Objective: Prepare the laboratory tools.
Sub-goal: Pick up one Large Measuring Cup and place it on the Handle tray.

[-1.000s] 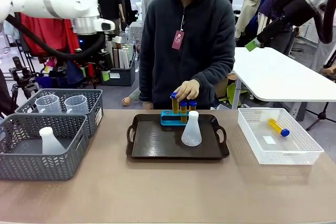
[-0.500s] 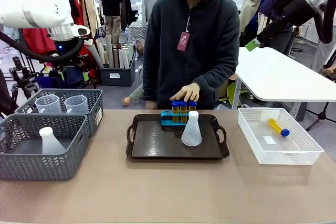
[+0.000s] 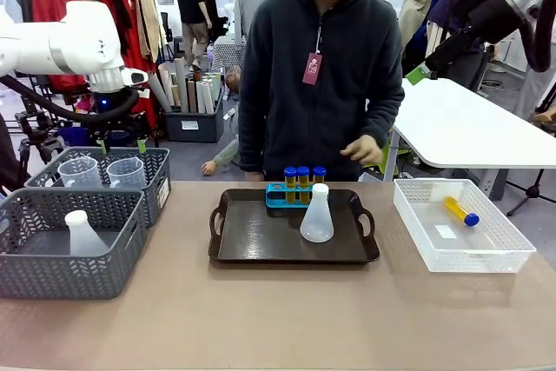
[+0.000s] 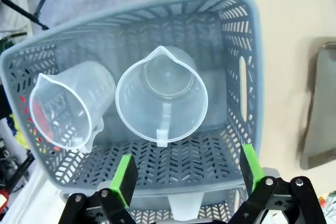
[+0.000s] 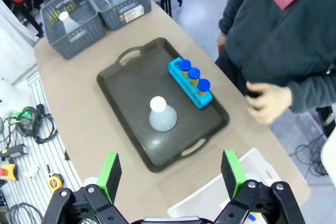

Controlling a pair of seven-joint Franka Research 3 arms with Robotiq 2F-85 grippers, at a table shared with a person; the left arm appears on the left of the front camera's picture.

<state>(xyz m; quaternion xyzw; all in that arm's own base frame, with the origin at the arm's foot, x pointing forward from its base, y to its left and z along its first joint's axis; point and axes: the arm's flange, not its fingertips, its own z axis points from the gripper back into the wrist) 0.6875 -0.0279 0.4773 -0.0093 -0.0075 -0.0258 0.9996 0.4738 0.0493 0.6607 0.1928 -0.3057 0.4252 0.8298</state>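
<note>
Left wrist view: left tool (image 4: pixel 187 171) spread wide, hovering over beaker (image 4: pixel 161 100).

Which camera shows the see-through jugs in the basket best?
The left wrist view: it looks straight down into the two clear beakers, so their rims and insides show. In the front view their tops poke above the grey basket wall. In the right wrist view they are tiny and far off.
</note>
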